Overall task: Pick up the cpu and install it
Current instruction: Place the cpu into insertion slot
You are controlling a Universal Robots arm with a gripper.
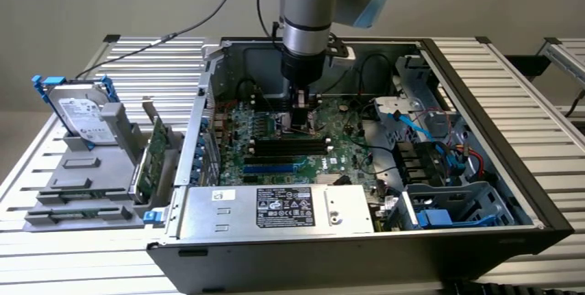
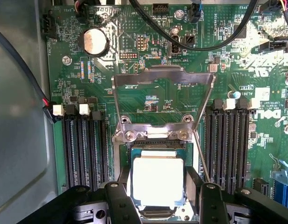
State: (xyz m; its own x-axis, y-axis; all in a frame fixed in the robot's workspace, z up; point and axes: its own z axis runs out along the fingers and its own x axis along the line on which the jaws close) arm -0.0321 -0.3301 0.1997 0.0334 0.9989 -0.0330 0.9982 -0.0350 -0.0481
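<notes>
The fingers (image 2: pixel 194 184) stand wide, one on each of two opposite sides of the cpu (image 2: pixel 158 179). Their inner faces lie right against its edges, so I judge them clenched on the chip, not released. The cpu's pale metal top faces up and sits level and square to the socket (image 2: pixel 155 145) directly beneath it. Whether it already rests in the socket or hangs just above it cannot be told.

The step in hand looks like the install itself: the pick-up is done and the chip is at its seat. The hinged load plate (image 2: pixel 190 78) stands swung open beyond the socket and the thin retention lever (image 2: pixel 202 156) is up, so nothing yet clamps the cpu. Seating calls for the chip to stay flat and aligned with the socket frame. A tilt or a sideways nudge could stress the contacts below.

Memory slots (image 2: pixel 83 149) flank the socket, and a coin cell (image 2: pixel 96 42) sits further out on the motherboard (image 2: pixel 148 28).

In the exterior view the arm (image 1: pixel 306 7) reaches straight down into the open computer case (image 1: pixel 494 103). The power supply (image 1: pixel 274 206) lies at six o'clock from the fingers and the blue drive cage (image 1: pixel 457 202) at four o'clock. On the desk (image 1: pixel 512 55), at nine o'clock from the case, stand a green circuit card (image 1: pixel 153 148) and a hard drive (image 1: pixel 78 110).
</notes>
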